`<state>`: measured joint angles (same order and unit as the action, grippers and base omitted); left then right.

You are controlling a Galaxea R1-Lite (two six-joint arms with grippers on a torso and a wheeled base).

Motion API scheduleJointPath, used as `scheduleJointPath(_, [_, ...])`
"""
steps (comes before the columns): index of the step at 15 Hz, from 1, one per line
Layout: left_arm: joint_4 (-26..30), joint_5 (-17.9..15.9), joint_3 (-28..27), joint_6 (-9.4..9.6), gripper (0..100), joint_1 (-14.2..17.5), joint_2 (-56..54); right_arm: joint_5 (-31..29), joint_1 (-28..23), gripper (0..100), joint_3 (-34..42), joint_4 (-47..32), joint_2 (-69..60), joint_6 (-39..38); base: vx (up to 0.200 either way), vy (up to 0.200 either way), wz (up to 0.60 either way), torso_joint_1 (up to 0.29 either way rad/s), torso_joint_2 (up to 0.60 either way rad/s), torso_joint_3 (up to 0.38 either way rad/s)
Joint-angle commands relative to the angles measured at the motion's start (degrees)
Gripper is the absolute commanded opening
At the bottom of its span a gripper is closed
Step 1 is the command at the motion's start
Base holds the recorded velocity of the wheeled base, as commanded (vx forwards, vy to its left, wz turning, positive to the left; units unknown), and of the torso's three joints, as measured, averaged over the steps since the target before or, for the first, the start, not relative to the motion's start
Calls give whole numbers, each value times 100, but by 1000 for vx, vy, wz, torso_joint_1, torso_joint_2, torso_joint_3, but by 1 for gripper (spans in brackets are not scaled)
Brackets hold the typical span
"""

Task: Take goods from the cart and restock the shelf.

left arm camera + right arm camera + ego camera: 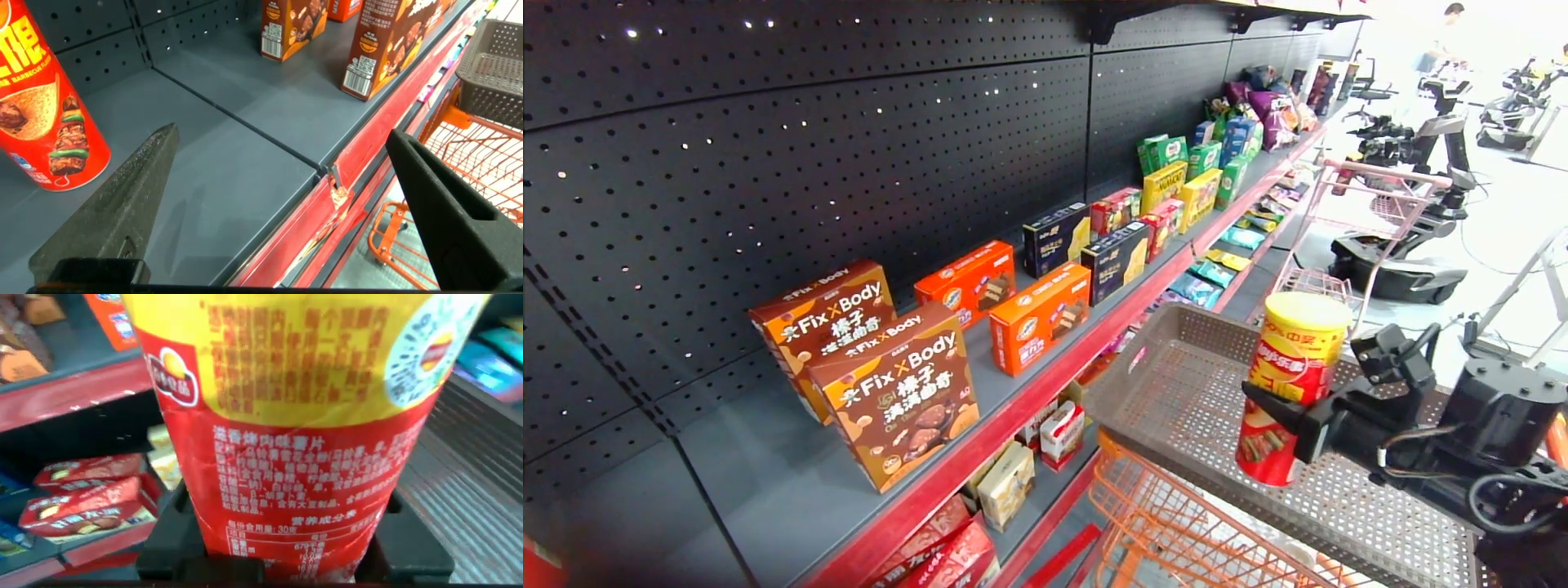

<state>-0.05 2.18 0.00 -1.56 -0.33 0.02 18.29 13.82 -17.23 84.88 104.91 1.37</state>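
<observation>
My right gripper (pixel 1286 416) is shut on a tall red and yellow chip can (pixel 1294 343), held upright above the grey perforated basket (pixel 1176 367) of the cart. In the right wrist view the chip can (pixel 294 400) sits between the fingers of the right gripper (pixel 286 531). My left gripper (pixel 282 139) is open over a bare stretch of the grey shelf (pixel 212 188) with nothing between its fingers. A second red can (pixel 49 106) stands upright on that shelf, beside the left gripper and apart from it.
Brown snack boxes (pixel 894 392) and orange boxes (pixel 1037 318) stand on the shelf (pixel 768 482), with more goods farther along. An orange wire cart (pixel 1176 523) sits under the grey basket. Packets fill the lower shelf (pixel 1013 482). A pink cart (pixel 1347 220) stands down the aisle.
</observation>
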Motion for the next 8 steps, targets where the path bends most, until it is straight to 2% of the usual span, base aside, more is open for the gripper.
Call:
scheduleJointPath(1, [-4, 2, 0, -2, 100, -2, -2, -545, 77, 0, 747, 20, -955, -5, 0, 0, 0, 0, 0, 0])
scheduleJointPath(4, [-4, 2, 0, -2, 100, -2, -2, -1372, 50, 0, 791, -33, -1553, 57, 0, 0, 0, 0, 0, 0])
scheduleJointPath(6, [5, 2, 0, -2, 100, -2, -2, -1600, 94, 0, 975, -156, -1896, 110, 0, 0, 0, 0, 0, 0])
scheduleJointPath(8, [-4, 2, 0, -2, 100, -2, -2, -1679, -29, 0, 1723, -323, -2651, 224, 0, 0, 0, 0, 0, 0])
